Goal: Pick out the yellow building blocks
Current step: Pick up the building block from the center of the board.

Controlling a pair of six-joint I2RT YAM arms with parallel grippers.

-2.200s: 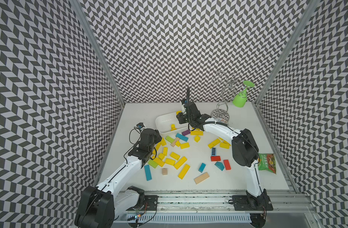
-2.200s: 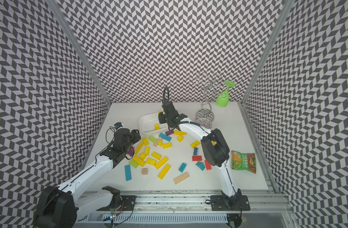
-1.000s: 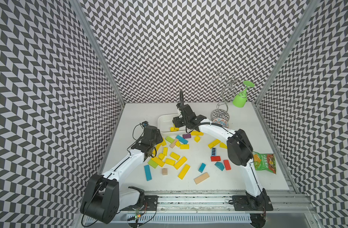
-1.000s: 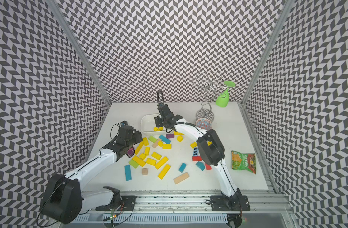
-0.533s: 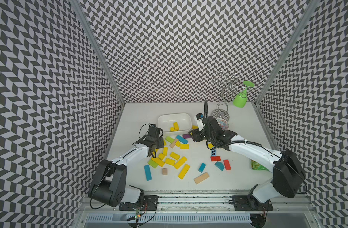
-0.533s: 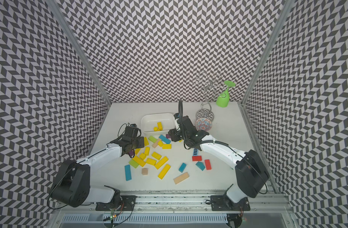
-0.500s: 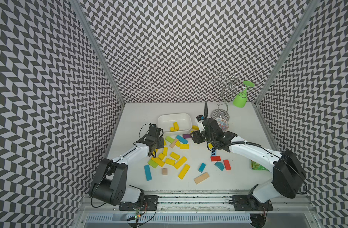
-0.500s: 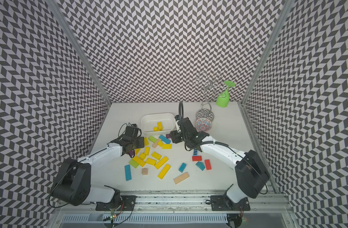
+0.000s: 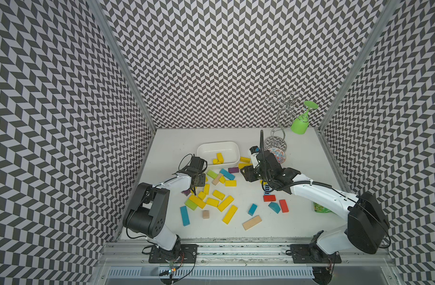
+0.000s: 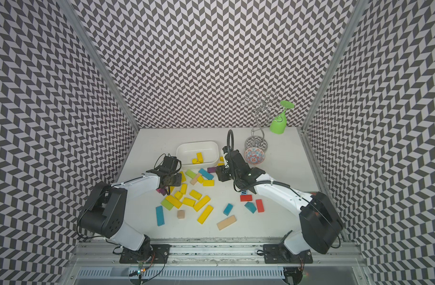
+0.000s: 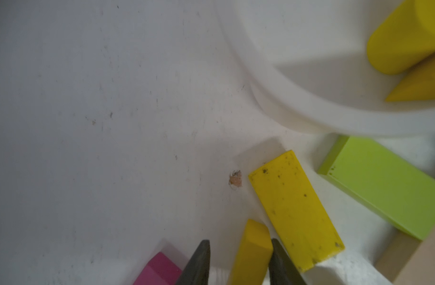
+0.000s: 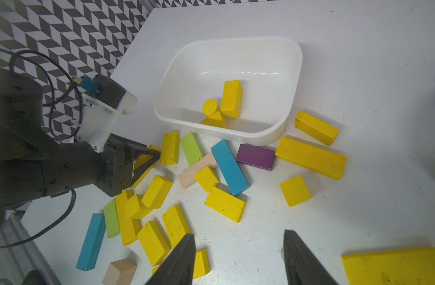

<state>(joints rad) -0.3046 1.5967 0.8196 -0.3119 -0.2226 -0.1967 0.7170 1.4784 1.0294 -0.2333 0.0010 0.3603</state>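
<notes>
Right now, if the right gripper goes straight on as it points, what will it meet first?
Probably the yellow brick ahead of the right gripper; it seems tilted down, so perhaps the table first.

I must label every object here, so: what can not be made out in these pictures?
Green bag: mostly behind the right arm, in a top view.
Blue block: mostly under the right arm, both top views.
Pink block: cut by the left wrist view's edge.

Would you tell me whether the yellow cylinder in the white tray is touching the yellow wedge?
Touching. The right wrist view shows the yellow cylinder resting against the yellow wedge inside the white tray, with no gap.
</notes>
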